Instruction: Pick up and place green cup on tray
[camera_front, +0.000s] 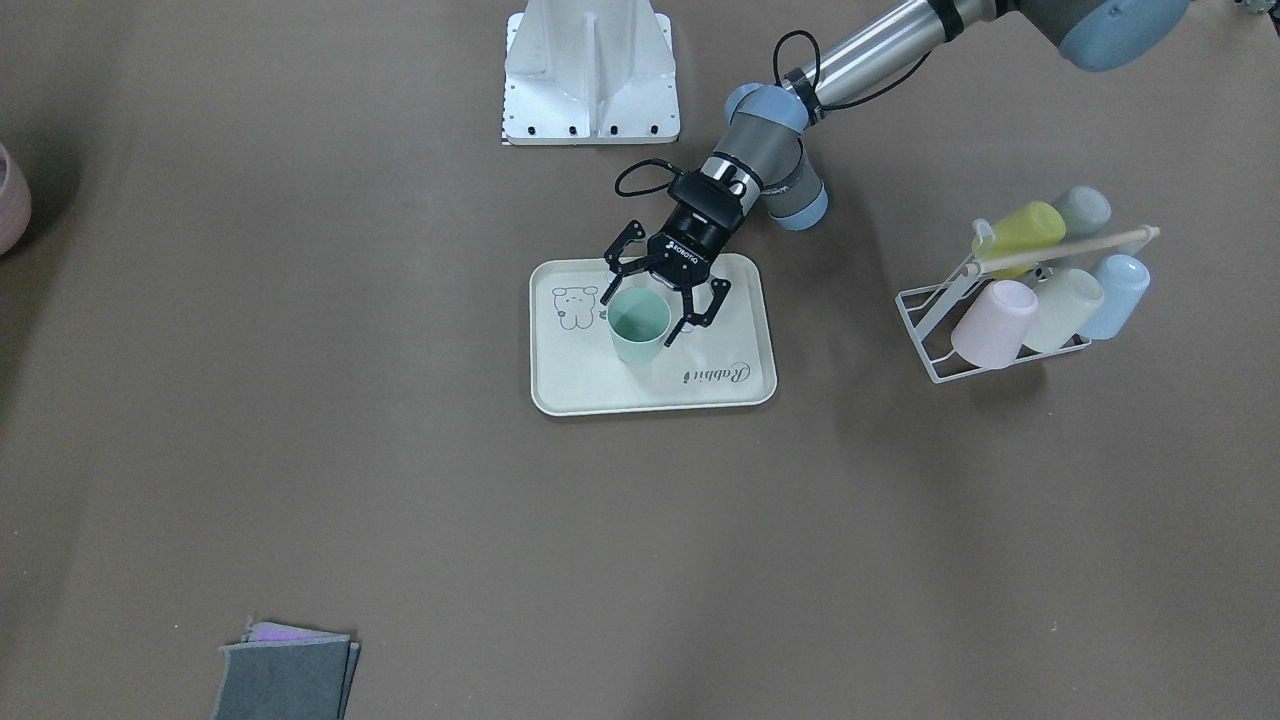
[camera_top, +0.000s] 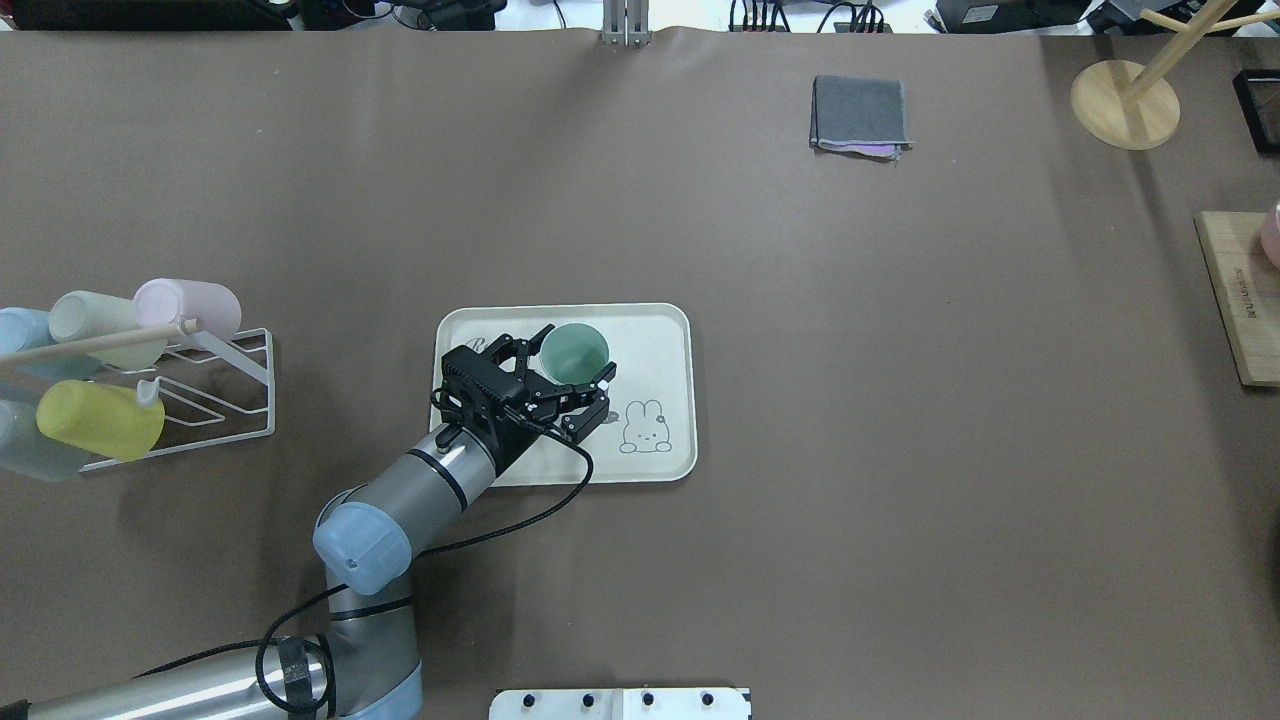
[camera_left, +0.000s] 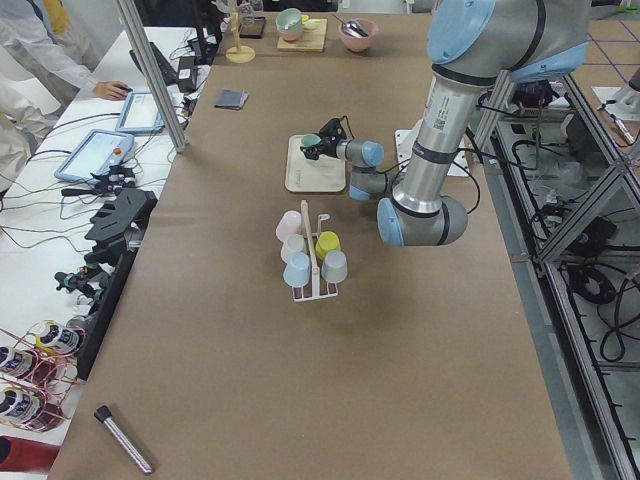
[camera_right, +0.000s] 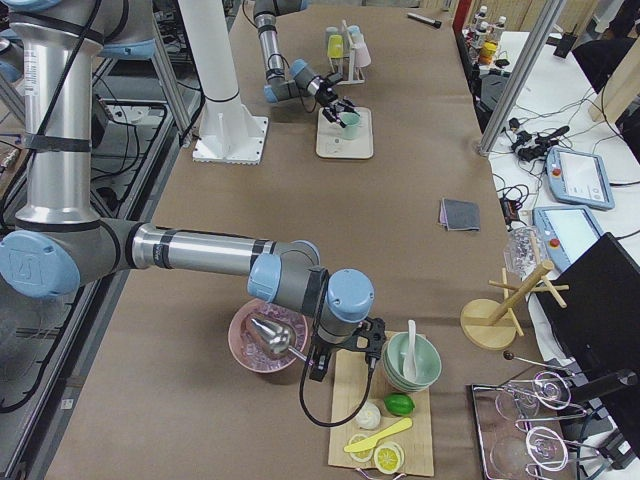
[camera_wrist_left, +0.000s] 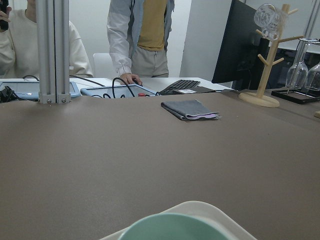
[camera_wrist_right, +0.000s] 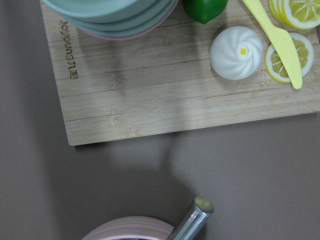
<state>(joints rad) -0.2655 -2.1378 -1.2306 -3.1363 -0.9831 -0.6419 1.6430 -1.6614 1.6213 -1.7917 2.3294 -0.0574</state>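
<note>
The green cup (camera_front: 638, 325) stands upright on the cream tray (camera_front: 600, 385), next to its rabbit drawing. My left gripper (camera_front: 645, 315) is open, with one finger on each side of the cup; I cannot tell if they touch it. The overhead view shows the same: cup (camera_top: 574, 353), tray (camera_top: 660, 340), left gripper (camera_top: 577, 357). The cup's rim (camera_wrist_left: 170, 232) fills the bottom edge of the left wrist view. My right gripper (camera_right: 345, 368) shows only in the exterior right view, near a wooden board far from the tray. It is open.
A white wire rack (camera_front: 935, 350) holds several pastel cups, among them a yellow-green one (camera_front: 1020, 232), on my left. A folded grey cloth (camera_top: 860, 115) lies at the far side. A wooden board (camera_wrist_right: 165, 95) with food and bowls and a pink bowl (camera_right: 265, 340) are at my right end.
</note>
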